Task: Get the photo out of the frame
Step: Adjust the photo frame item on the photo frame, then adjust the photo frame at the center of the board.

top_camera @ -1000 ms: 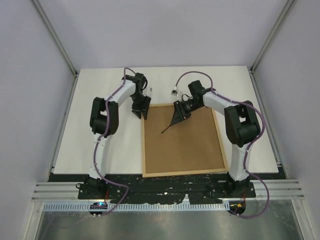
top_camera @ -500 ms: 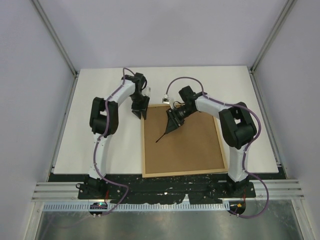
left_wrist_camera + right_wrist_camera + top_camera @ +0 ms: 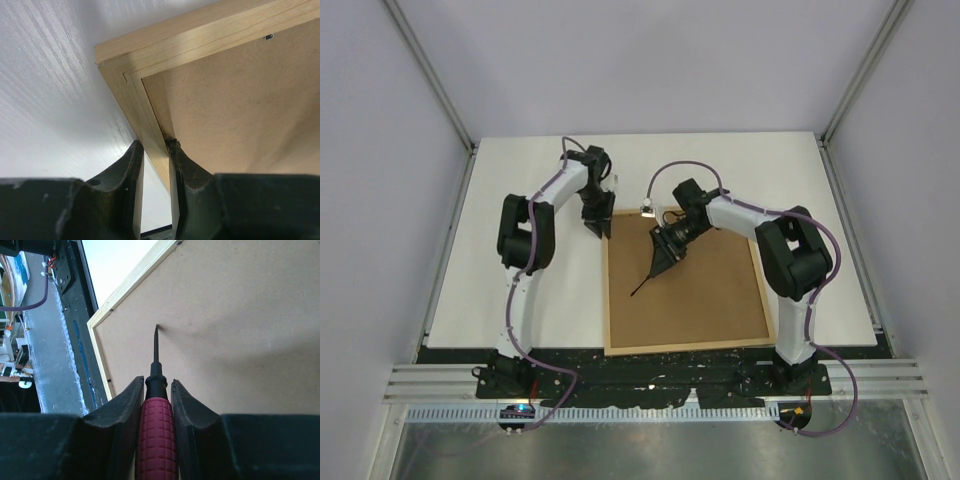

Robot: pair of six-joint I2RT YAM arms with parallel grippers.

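Pinning frame, face-down on surface, with my left claw clamped on rail at 11 o'clock corner, steadying it. My right claw grips screwdriver, tip at backing, pointing 7 o'clock, probably to pry. Photo hidden.

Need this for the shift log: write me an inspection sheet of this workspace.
Surface: white table.
Job's things: frame lying back up, brown panel in place; photo not seen.
Clutter: nothing seen.
End effectors: left end effector astride the frame's rail by its far left corner, grip unclear; right end effector shut on a screwdriver, tip at the panel.
Cables: purple cables run along both arms.
Surroundings: pale walls; black base plate at the near edge.
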